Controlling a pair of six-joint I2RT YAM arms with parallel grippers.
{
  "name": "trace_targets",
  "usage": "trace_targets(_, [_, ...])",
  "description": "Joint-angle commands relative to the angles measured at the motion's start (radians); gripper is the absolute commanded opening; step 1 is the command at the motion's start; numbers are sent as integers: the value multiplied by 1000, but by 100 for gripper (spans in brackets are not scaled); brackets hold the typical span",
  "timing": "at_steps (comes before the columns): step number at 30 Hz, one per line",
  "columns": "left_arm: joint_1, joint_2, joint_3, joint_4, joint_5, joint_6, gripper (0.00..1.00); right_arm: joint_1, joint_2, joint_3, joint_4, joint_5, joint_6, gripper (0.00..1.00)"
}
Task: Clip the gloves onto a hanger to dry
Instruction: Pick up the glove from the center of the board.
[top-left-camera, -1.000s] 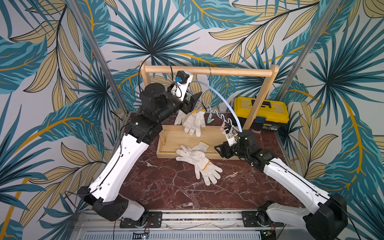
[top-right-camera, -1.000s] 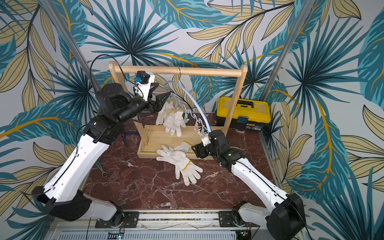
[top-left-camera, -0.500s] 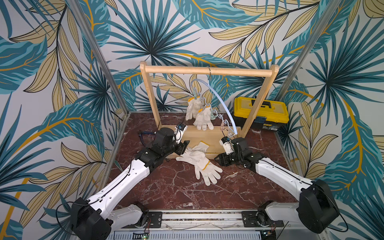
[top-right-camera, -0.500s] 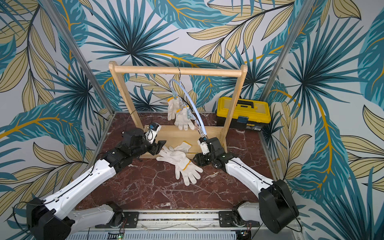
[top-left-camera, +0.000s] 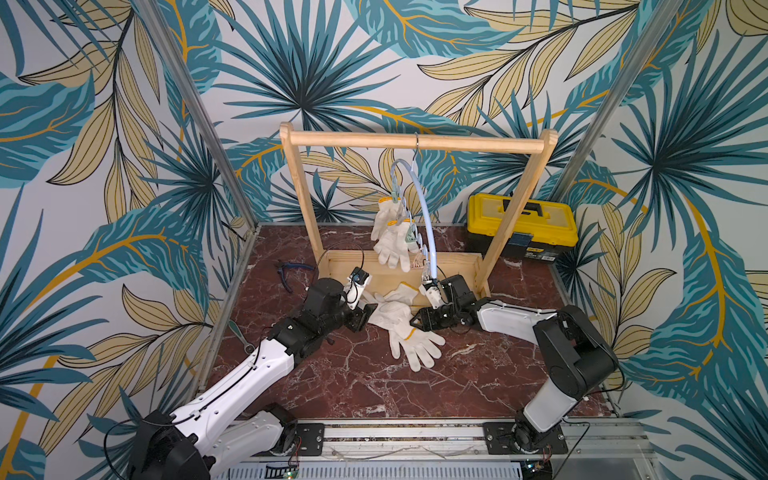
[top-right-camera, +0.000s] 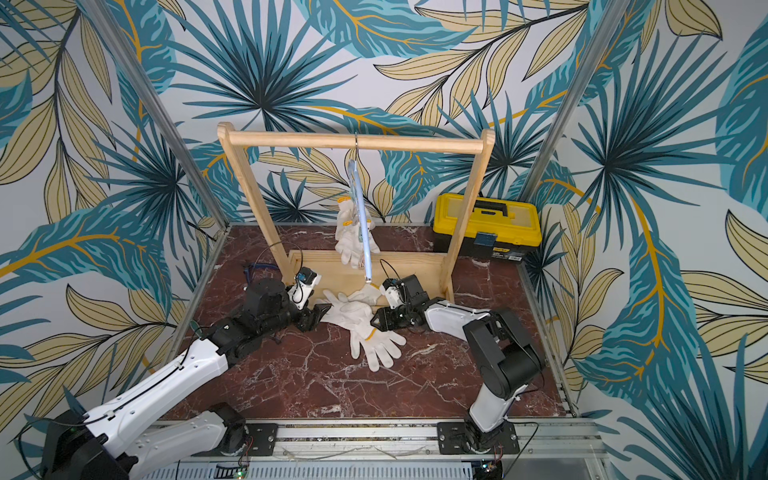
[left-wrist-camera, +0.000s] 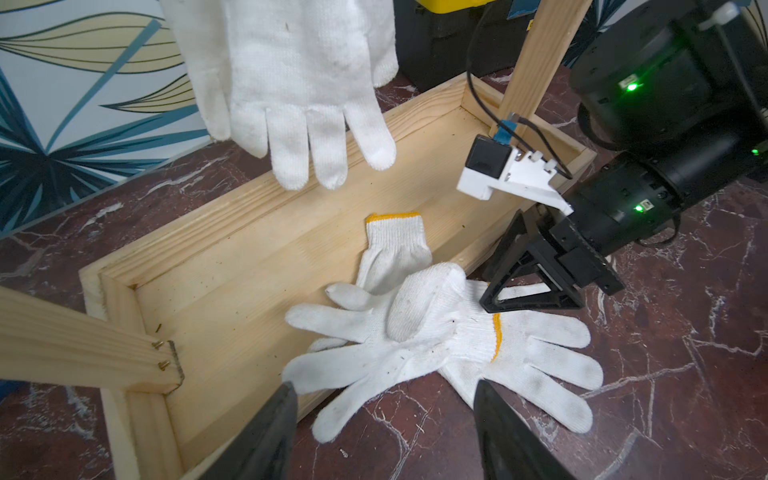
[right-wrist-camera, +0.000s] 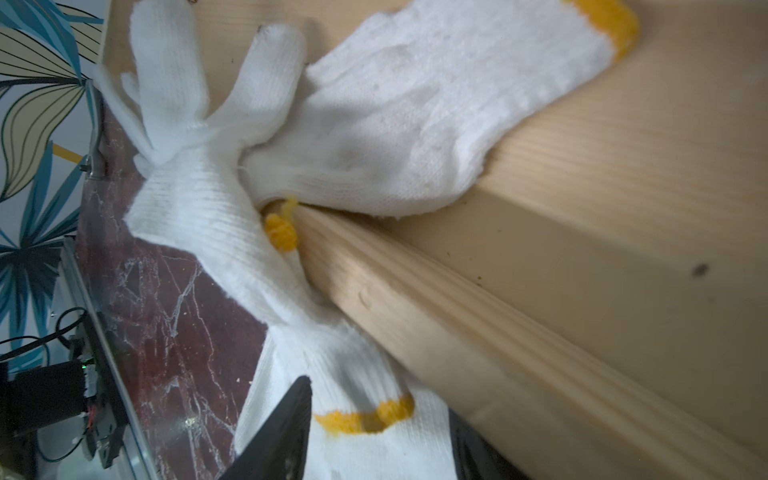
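Two white gloves (top-left-camera: 390, 239) (top-right-camera: 352, 239) hang clipped on the pale-blue hanger (top-left-camera: 424, 208) (top-right-camera: 360, 208). More gloves (top-left-camera: 401, 322) (top-right-camera: 361, 324) (left-wrist-camera: 415, 332) lie loose across the tray's front edge and the table. My left gripper (top-left-camera: 365, 318) (top-right-camera: 319, 312) (left-wrist-camera: 383, 384) is well above the table at their left, open, with the loose gloves below and beyond its jaws. From the right, my right gripper (top-left-camera: 417, 322) (top-right-camera: 376, 321) (right-wrist-camera: 380, 401) has its jaws either side of a yellow-trimmed cuff (right-wrist-camera: 365, 419), still apart. That part of the wrist view is blurred.
The wooden rack (top-left-camera: 415, 139) stands on a shallow wooden tray (top-left-camera: 461, 266) right behind the loose gloves. A yellow toolbox (top-left-camera: 521, 226) sits at the back right. Pliers (top-left-camera: 291, 272) and a wrench (top-left-camera: 240, 332) lie on the marble at the left.
My left arm dropped from the hanger to well above the table beside the loose gloves. My right gripper lowered onto the pile and its jaws narrowed around a cuff. The hanger has turned.
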Motion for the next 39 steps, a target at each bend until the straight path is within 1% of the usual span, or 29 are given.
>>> trace_targets(1, [-11,-1,-32,50,29,32,68,1,37,50,82,-36,10,48])
trace_targets(4, [-18,11,-35,56,27,49,68,9,54,70,74,-46,5,40])
trace_targets(7, [-30,15,-50,76,22,62,67,11,46,72,61,-61,7,25])
trace_targets(9, [-42,13,-60,79,20,76,67,11,12,68,23,-54,10,16])
trace_targets(11, [-66,16,-66,80,5,101,67,11,-48,67,-41,-50,5,11])
trace_targets(13, [-101,24,-69,82,-16,130,67,12,-121,72,-124,-31,-4,8])
trace_targets(15, [-145,46,-70,93,-55,165,67,11,-185,100,-246,-23,-6,4])
trace_targets(17, [-190,71,-67,109,-98,206,67,12,-227,130,-329,-38,0,1])
trace_targets(21, [-261,115,-61,155,-154,275,66,10,-294,182,-498,-32,32,0])
trace_targets(22, [-274,120,-63,171,-155,284,66,10,-308,187,-522,-37,49,0])
trace_targets(25, [-321,129,-75,234,-215,312,66,9,-347,197,-572,-66,111,0])
trace_targets(32, [-454,162,-116,407,-382,366,63,9,-414,218,-577,-100,304,0])
trace_targets(35, [-497,182,-118,440,-421,375,61,10,-434,254,-576,-82,358,0])
trace_targets(39, [-532,191,-114,490,-443,369,61,9,-453,300,-580,-43,401,0])
